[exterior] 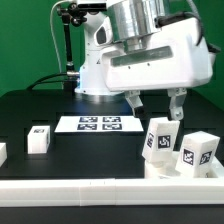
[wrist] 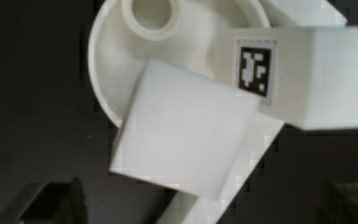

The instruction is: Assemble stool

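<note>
Stool parts are white plastic: a round disc seat point(wrist: 119, 75) with a socket hole, carrying two leg blocks point(exterior: 160, 137) with black-and-white tags, at the exterior view's right. A third block point(exterior: 39, 139) sits well apart on the black table point(exterior: 40, 110). The gripper point(exterior: 155, 103) hangs above them, fingers spread, holding nothing.

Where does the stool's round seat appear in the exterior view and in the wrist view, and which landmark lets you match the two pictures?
Exterior view: the round seat lies low at that view's right, mostly hidden; only a white edge shows.
Wrist view: the seat is the large disc with a socket hole, partly covered by blocks.
Shared landmark: the two leg blocks that overlap the seat in both views.
</note>
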`<state>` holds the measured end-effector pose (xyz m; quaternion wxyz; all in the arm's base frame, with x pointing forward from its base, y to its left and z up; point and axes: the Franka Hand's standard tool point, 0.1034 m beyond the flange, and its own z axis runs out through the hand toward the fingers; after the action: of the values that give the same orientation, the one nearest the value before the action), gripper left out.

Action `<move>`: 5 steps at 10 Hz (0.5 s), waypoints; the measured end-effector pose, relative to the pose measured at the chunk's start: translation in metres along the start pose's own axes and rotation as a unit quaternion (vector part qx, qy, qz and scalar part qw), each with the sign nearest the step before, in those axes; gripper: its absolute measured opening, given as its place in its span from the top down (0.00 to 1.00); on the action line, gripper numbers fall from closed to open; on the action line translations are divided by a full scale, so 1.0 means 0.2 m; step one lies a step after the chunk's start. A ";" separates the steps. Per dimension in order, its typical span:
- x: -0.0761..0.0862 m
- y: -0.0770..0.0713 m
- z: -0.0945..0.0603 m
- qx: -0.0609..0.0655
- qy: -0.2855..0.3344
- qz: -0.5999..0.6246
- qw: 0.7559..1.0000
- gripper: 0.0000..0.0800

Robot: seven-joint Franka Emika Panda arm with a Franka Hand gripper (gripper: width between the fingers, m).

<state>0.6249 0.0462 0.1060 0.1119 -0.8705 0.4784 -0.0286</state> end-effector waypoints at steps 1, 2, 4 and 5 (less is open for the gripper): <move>-0.02 -0.01 0.00 -0.004 0.002 -0.060 0.998 0.19; -0.04 -0.02 0.01 -0.006 0.004 -0.126 0.992 0.19; -0.03 -0.01 0.01 -0.006 0.002 -0.257 0.966 0.19; -0.03 -0.01 0.01 -0.006 0.003 -0.283 0.959 0.19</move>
<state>0.6238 0.0525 0.1058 0.0929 -0.9707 0.2135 -0.0590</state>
